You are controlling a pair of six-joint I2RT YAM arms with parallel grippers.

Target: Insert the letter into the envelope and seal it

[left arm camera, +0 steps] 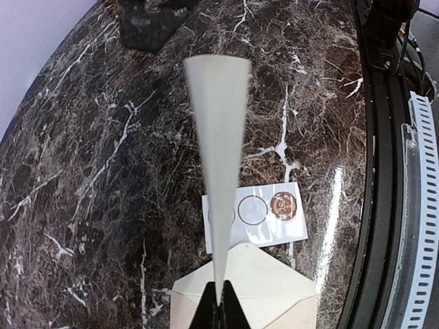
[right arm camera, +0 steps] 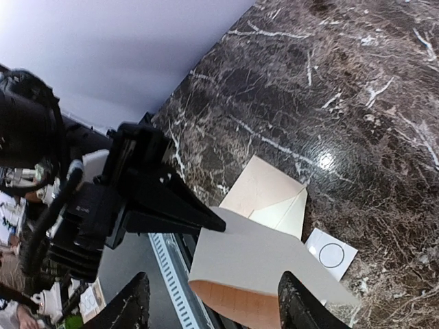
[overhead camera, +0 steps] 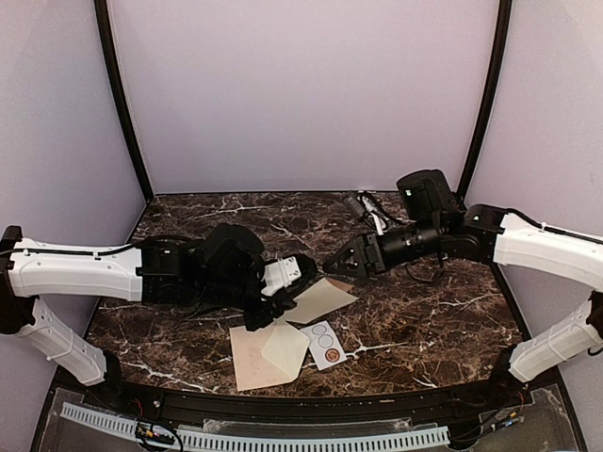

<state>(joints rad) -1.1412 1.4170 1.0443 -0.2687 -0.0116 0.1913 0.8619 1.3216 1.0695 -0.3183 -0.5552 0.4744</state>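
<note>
The cream letter [overhead camera: 320,299] hangs above the table, and my left gripper [overhead camera: 257,320] is shut on its near corner. In the left wrist view the letter [left arm camera: 218,137] runs edge-on away from the left gripper [left arm camera: 218,306]. Below lies the pinkish-tan envelope [overhead camera: 247,362] with its pointed flap [left arm camera: 255,274] open. My right gripper [overhead camera: 335,267] is at the letter's far end. In the right wrist view it [right arm camera: 212,277] stands open, its fingers either side of the letter's curled edge [right arm camera: 260,264]. The left gripper's fingertips [right arm camera: 206,221] pinch that sheet.
A small white card [overhead camera: 325,345] printed with circles and a brown seal [left arm camera: 282,205] lies just right of the envelope. The table's front rail [overhead camera: 283,435] runs close in front of the envelope. Cables [overhead camera: 369,209] lie at the front right.
</note>
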